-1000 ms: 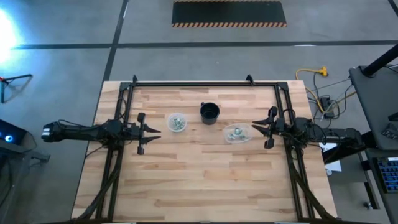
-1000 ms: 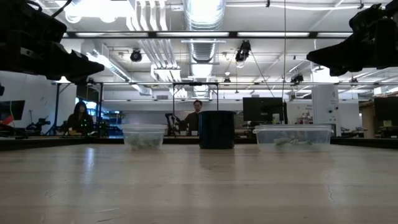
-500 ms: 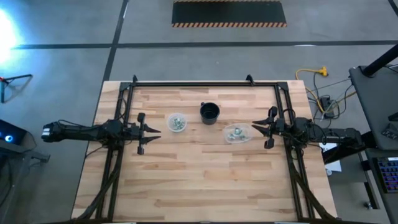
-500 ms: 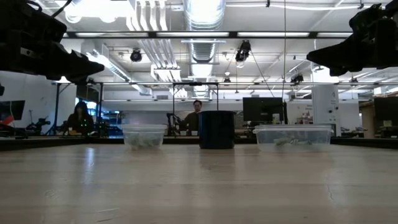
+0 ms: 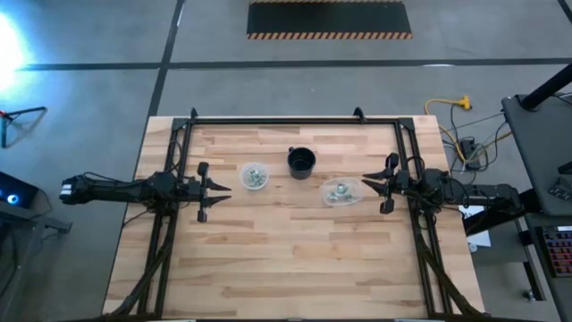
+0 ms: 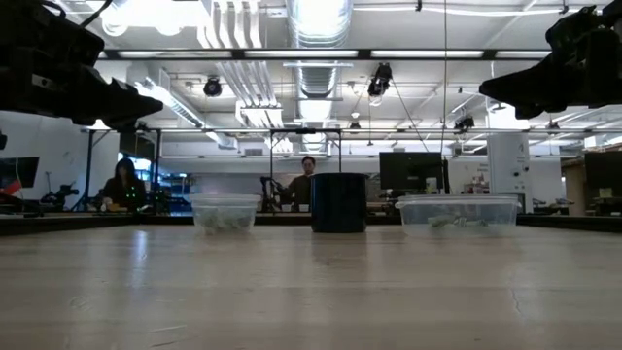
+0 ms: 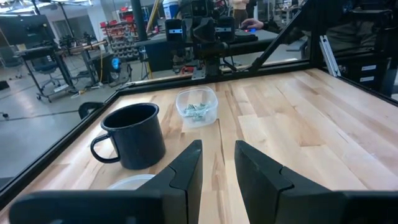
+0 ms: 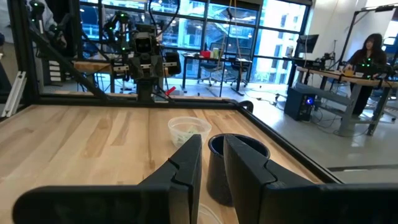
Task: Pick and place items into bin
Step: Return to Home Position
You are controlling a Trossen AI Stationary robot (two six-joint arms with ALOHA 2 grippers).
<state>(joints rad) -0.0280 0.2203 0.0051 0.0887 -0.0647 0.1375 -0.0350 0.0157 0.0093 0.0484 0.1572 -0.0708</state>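
The items are tiny pale green and whitish pieces. Some lie in a round clear tub (image 5: 254,175), others in a wider clear tub (image 5: 341,191). A dark mug (image 5: 301,162) stands on the wooden table (image 5: 286,259) between the tubs, slightly farther back. Which of these is the bin I cannot tell. My left gripper (image 5: 225,190) hovers above the table left of the round tub, pointing level at it, open and holding nothing (image 7: 217,155). My right gripper (image 5: 365,185) hovers just right of the wide tub, also level, open and holding nothing (image 8: 212,149).
A black frame (image 5: 295,119) runs along the table's far edge and down both sides under the arms. The near half of the table holds no objects. Beyond the far edge, people sit at desks (image 6: 124,185) in the room.
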